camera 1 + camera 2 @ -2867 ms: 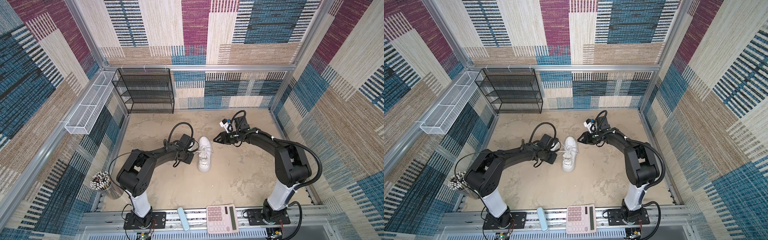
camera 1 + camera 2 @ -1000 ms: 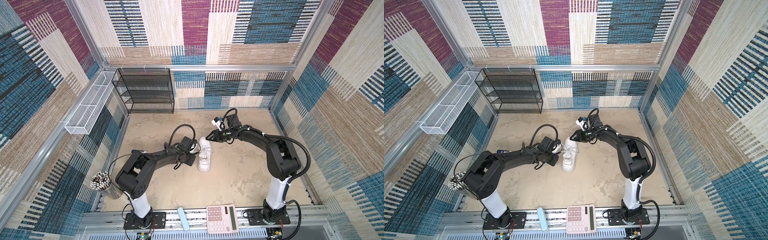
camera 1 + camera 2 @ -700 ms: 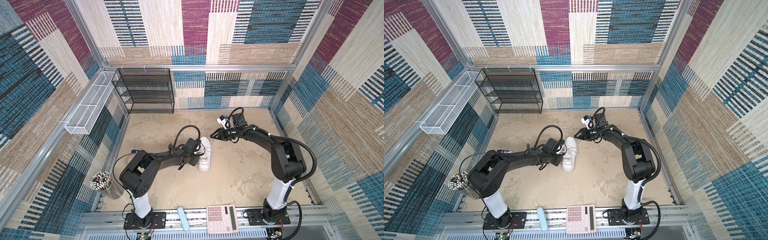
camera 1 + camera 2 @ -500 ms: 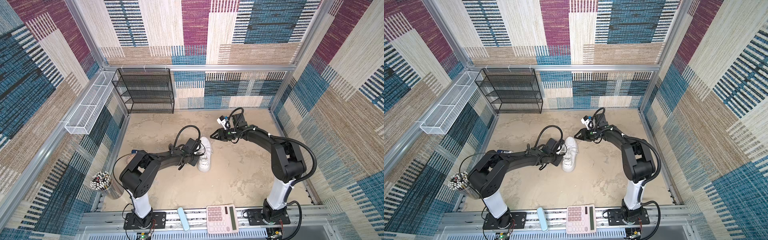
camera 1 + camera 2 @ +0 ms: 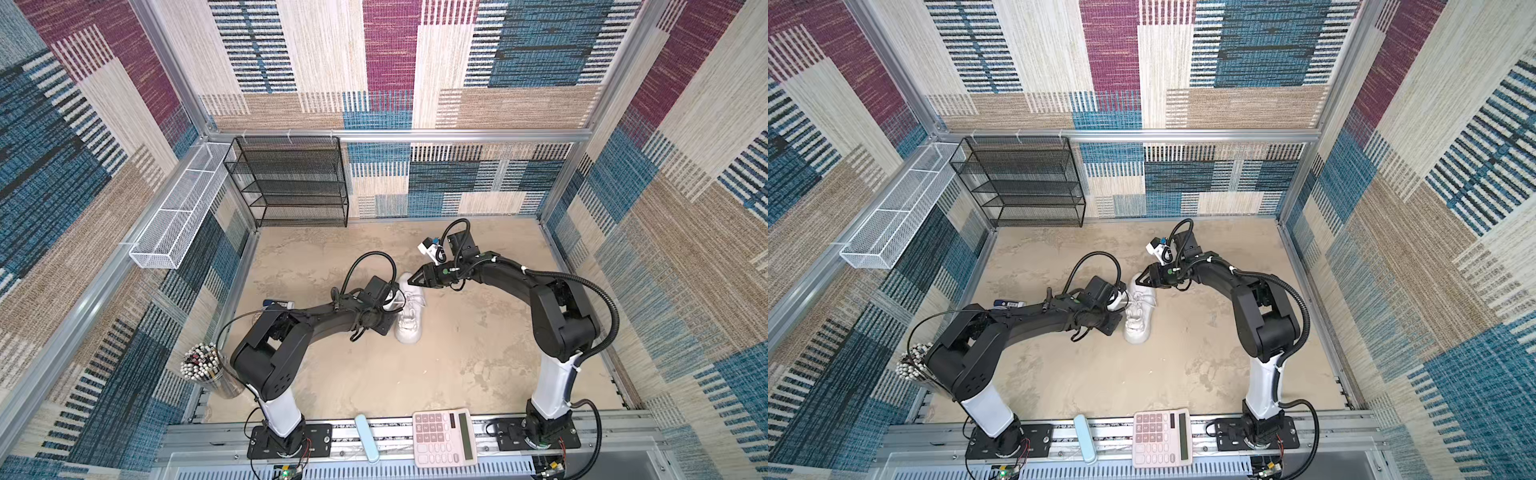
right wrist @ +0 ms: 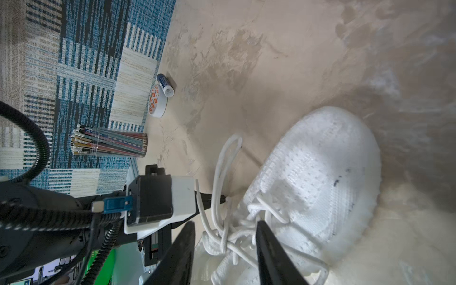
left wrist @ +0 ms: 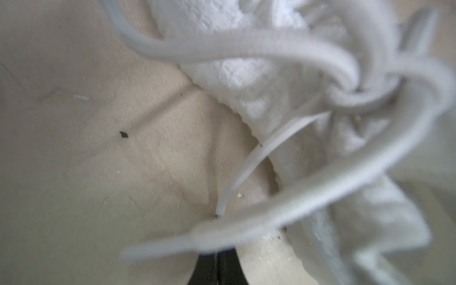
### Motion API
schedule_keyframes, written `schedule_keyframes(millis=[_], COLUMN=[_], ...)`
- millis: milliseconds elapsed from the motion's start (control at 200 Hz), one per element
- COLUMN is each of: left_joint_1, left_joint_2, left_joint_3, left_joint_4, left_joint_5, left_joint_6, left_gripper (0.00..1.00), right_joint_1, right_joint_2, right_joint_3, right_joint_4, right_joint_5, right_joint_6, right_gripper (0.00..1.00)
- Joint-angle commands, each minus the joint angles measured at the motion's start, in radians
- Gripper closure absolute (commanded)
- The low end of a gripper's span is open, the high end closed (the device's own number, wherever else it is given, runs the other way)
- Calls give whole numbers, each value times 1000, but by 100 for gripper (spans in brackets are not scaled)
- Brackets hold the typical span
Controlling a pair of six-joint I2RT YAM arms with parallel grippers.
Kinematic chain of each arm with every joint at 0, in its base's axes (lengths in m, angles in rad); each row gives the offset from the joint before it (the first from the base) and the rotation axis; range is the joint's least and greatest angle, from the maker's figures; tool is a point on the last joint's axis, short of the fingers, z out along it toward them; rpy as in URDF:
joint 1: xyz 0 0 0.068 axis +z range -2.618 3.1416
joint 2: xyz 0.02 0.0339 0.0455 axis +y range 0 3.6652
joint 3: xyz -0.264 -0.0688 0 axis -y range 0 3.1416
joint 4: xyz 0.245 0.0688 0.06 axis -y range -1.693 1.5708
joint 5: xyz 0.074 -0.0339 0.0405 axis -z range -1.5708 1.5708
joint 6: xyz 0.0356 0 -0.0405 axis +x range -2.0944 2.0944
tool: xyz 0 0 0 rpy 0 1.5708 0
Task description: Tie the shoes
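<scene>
The white shoe (image 5: 409,316) (image 5: 1139,318) lies mid-floor, toe toward the back, with its laces (image 6: 223,172) loose in loops. My left gripper (image 5: 395,308) (image 5: 1122,306) (image 7: 217,257) is at the shoe's left side. It is shut on a lace (image 7: 246,222) that crosses its tips. My right gripper (image 5: 411,281) (image 5: 1140,281) (image 6: 224,223) hovers low over the shoe's toe end. It is open, with its two black fingers (image 6: 183,244) either side of the crossed laces on the tongue and holding nothing.
A pink calculator (image 5: 444,436) and a light blue case (image 5: 366,436) lie on the front rail. A pencil cup (image 5: 199,365), a tape roll (image 6: 158,101) and a glue stick (image 6: 165,85) are at the left. A black rack (image 5: 291,183) and a white wire basket (image 5: 178,212) stand at the back left.
My left gripper slid right to the shoe's side and shut on the lace. My right gripper pulled back slightly, then returned to the shoe's far end, still open.
</scene>
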Motion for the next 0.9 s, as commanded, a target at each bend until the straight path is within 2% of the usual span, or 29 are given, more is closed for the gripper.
schedule_keyframes(millis=[0,426,721,896], left_joint_1=[19,50,80,98], left_joint_2=[-17,-15,-15,-1], left_joint_3=[-3,0,-1,12], left_joint_4=[28,35,53,60], left_joint_5=[51,122,157,190], left_joint_6=[-3,-23,-43,-56], left_gripper=[100,100,100,100], right_joint_1=[13,63,68,69], right_joint_2=[17,74,124,121], right_joint_3=[18,53,62,55], right_joint_4=[-3,-21,31,61], right_joint_5=[-19,-31,-94,-147], right_joint_6=[-22,-58,-45,-47], right_gripper=[56,57,58,68])
